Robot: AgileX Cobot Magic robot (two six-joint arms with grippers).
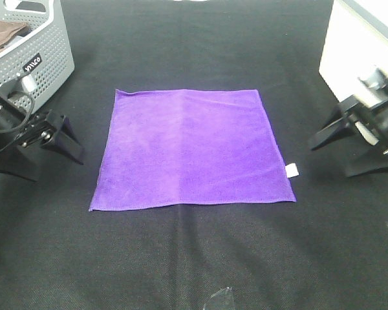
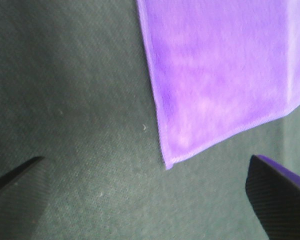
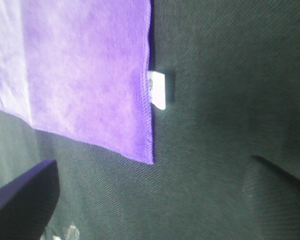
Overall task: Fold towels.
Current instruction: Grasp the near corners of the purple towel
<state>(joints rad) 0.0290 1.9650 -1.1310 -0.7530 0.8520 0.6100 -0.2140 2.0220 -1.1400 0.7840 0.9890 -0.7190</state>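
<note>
You have the purple towel (image 1: 191, 150) lying flat mid-table on the black cloth (image 1: 194, 258), between your left gripper (image 1: 58, 168) and right gripper (image 1: 330, 160), both clear of it, jaws spread and empty.

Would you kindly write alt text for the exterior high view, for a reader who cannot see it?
A bright purple towel lies flat and unfolded on a black table, its white tag at the right edge. The left tool and right tool stand open on either side, clear of it; a grey perforated basket sits far left.
</note>
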